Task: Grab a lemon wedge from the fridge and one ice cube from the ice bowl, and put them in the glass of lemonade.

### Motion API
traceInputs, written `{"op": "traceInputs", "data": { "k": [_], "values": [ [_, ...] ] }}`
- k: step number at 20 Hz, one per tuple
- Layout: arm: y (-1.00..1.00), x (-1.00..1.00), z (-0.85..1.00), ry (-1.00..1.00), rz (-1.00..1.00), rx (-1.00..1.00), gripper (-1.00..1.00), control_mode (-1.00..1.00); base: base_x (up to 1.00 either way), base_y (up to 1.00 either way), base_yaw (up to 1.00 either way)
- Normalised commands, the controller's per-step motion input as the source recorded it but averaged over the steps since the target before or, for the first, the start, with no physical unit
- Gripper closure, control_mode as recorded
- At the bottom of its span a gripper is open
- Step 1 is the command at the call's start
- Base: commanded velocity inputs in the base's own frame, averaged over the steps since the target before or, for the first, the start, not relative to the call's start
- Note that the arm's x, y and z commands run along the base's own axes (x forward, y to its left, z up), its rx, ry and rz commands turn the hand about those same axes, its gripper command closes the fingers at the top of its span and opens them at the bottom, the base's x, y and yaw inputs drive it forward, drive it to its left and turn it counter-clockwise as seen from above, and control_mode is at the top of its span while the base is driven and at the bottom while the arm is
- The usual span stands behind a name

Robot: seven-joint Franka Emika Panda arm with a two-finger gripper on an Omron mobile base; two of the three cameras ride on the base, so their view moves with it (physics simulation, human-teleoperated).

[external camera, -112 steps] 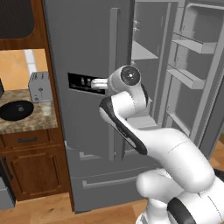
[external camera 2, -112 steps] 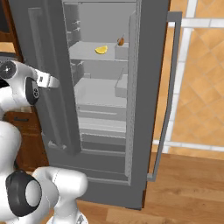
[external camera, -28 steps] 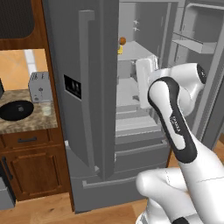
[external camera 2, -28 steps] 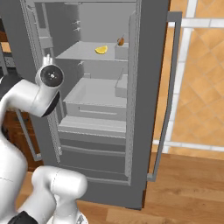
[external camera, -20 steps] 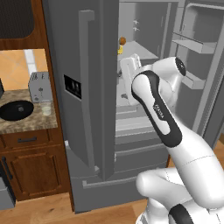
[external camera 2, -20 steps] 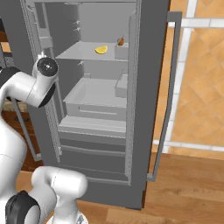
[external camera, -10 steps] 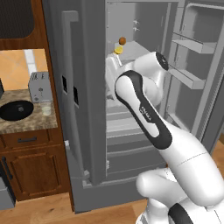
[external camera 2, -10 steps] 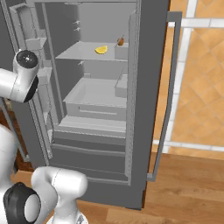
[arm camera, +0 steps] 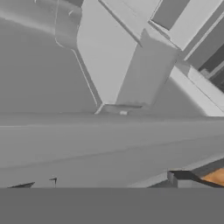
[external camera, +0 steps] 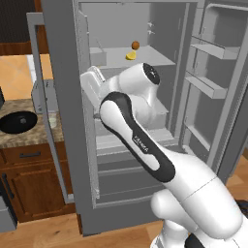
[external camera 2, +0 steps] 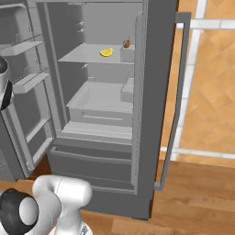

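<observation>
The fridge (external camera: 63, 145) stands with both doors swung wide. On its upper shelf lies the yellow lemon wedge (external camera: 131, 55) (external camera 2: 106, 52), next to a small orange ball (external camera: 135, 45). My gripper (external camera: 89, 78) is well left of and below the wedge, pressed against the inner face of the left door. It holds nothing, and in the hand view its dark fingertips (arm camera: 181, 178) stand far apart before grey door panels. The black ice bowl (external camera: 18, 121) sits on the counter left of the fridge, with the glass of lemonade (external camera: 52, 119) beside it. The ice cube is too small to make out.
A grey toaster (external camera: 42, 92) stands behind the left door's long handle (external camera: 41, 72). Door bins (external camera: 210, 51) line the right door. A drawer (external camera 2: 103, 108) fills the fridge's middle. The right door (external camera 2: 160, 92) stands edge-on in the right base view.
My arm has swung left from the fridge's middle to the left door's inner side, and that door has opened wider.
</observation>
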Motion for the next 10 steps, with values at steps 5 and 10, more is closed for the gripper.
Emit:
{"op": "traceInputs", "data": {
  "k": [5, 10],
  "values": [
    [-0.16, -0.71, 0.39, -0.15, 0.02, -0.13, -1.0, -1.0, 0.0, 0.0, 0.0],
    [-0.94, -0.79, 0.16, -0.17, 0.09, -0.04, -1.0, -1.0, 0.0, 0.0, 0.0]
  ]
}}
